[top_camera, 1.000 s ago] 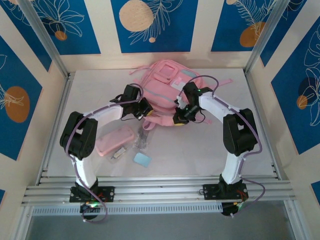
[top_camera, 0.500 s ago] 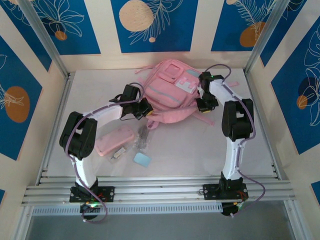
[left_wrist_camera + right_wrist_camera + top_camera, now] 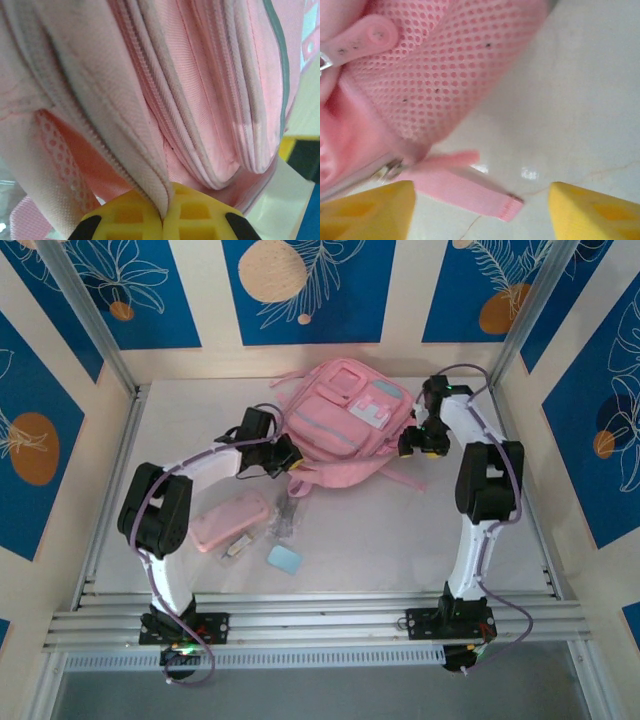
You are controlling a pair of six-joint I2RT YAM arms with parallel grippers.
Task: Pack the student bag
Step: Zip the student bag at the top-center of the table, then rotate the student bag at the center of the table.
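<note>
Since the earlier frame the right arm swings out from the middle of the student bag (image 3: 345, 420) to its right flank and the bag barely moves, front pockets still up. The right gripper (image 3: 420, 443) has sprung wide and holds nothing (a loose pink strap (image 3: 470, 187) lies on the table (image 3: 580, 100) between its yellow fingers (image 3: 370, 210)). Left gripper (image 3: 285, 458) is clamped tight on a fold of bag fabric beside a zip seam (image 3: 145, 115). Bag sits far-centre on the table, between both grippers, pencil case (image 3: 230, 520) well apart on the near left. Likely step: get the main zip open. Keep the left pinch steady as anchor and bring the right onto what looks like a zip pull (image 3: 365, 35) beside the mesh side pocket (image 3: 445, 75), not the strap.
</note>
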